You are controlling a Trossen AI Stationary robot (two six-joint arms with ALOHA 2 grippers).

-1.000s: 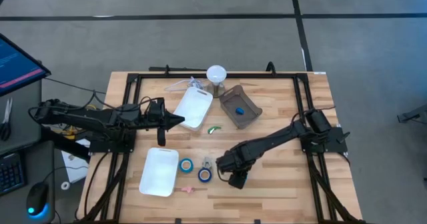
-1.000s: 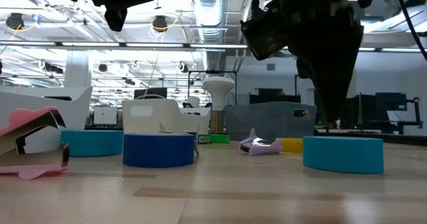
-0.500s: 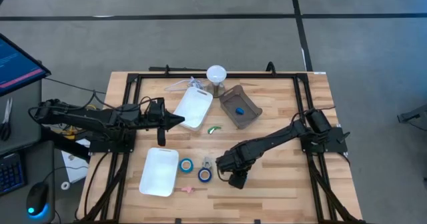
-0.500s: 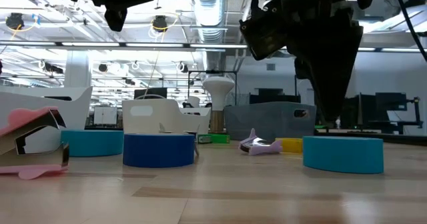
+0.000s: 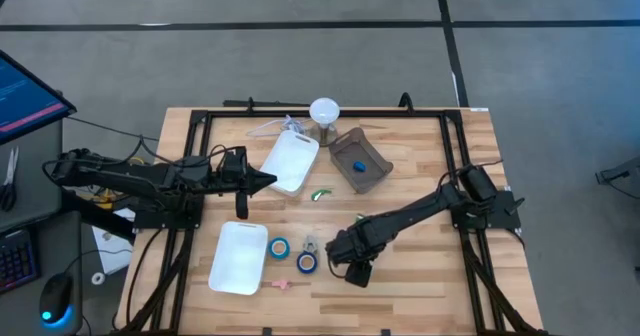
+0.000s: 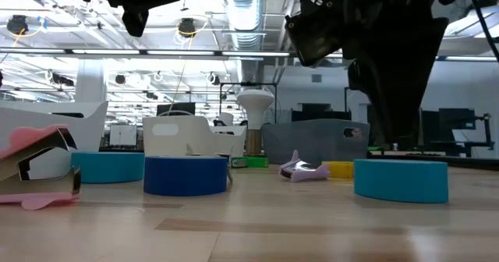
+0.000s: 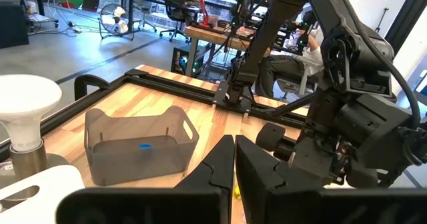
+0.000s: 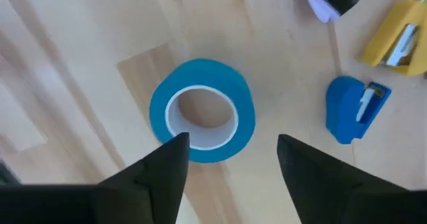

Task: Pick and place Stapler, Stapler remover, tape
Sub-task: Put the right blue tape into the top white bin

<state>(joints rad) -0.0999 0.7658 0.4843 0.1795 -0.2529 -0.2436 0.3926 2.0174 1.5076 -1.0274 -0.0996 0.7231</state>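
1. High view: right gripper [image 5: 345, 266] hangs low at the table's near middle, just right of the two tape rolls [image 5: 306, 263] lying between it and the near white tray [image 5: 238, 258]. Left gripper [image 5: 262, 180] waits well left, beside the far white tray [image 5: 290, 162]. Both white trays look empty. The grey bin [image 5: 359, 160] at far centre holds one small blue item, too small to name.
2. Low view: a light-blue roll [image 6: 401, 180] sits under the dark right arm; a darker blue roll [image 6: 185, 175] and another light one [image 6: 107, 167] lie further left. A pink item [image 6: 35, 176] lies nearest left.
3. Left wrist view: left fingers [image 7: 213, 167] are pressed together, holding nothing.
4. Right wrist view: right fingers [image 8: 163, 164] are spread apart above a blue tape roll [image 8: 203, 111], holding nothing. A blue stapler and a yellow stapler [image 8: 398, 39] lie just beyond.
5. Risk: the roll looks off-centre toward one finger, so that finger could land on the rim and push it aside instead of gripping.
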